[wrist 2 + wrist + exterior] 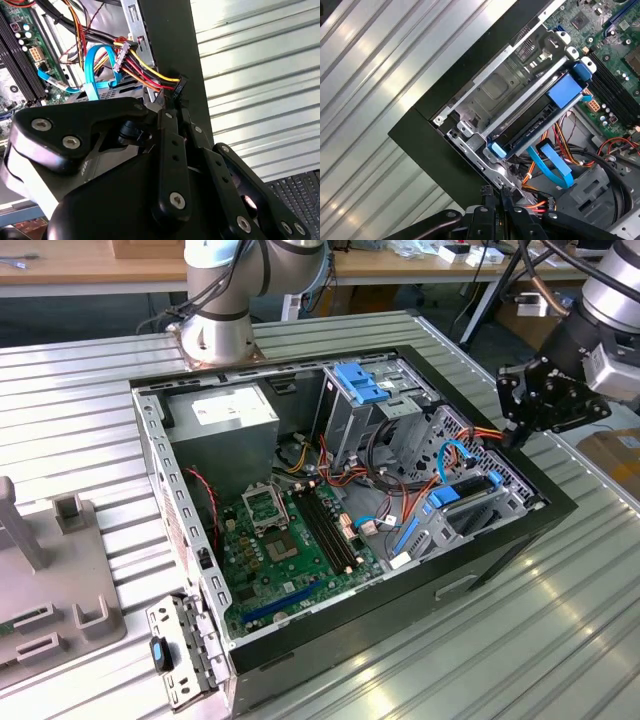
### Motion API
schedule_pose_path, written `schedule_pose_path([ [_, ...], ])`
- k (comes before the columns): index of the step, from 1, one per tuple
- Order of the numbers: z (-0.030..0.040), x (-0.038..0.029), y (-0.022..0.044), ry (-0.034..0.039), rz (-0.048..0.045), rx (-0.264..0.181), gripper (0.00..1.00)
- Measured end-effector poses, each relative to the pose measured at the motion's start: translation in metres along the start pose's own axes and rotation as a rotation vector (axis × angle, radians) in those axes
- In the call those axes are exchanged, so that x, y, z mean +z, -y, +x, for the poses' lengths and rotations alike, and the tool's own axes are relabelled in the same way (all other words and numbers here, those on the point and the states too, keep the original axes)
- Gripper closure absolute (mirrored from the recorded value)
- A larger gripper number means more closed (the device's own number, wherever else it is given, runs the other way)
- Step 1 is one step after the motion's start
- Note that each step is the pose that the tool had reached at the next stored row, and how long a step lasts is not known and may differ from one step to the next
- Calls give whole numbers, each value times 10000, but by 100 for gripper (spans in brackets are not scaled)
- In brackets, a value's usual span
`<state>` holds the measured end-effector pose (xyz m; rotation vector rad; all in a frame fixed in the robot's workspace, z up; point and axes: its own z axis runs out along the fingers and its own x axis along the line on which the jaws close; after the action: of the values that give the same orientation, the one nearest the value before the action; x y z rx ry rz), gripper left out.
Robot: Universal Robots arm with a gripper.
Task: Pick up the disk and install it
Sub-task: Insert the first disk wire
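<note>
Open computer case (560, 508) on the ribbed bench (80, 390) — disk (540, 116) seated in the metal bay (500, 92) at the case's front corner, blue rails showing. Gripper (517, 432) at the case's rim by the coloured cables (142, 62) — fingers nearly together, clamping their black connector.

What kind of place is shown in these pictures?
Probably a robotics lab or workshop bench. An open computer case with its motherboard exposed lies on a ribbed metal table, the robot arm's base is bolted to that table, and desks stand behind.
</note>
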<state>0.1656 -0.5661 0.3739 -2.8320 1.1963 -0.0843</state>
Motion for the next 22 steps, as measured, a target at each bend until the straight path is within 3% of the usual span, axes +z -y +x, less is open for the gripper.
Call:
schedule_pose_path([
  [1,-21,-2,-21,-27,-8,272,84],
  [5,-47,-5,-48,-59,-15,423,84],
  [22,-66,-8,-66,-61,-15,442,84],
])
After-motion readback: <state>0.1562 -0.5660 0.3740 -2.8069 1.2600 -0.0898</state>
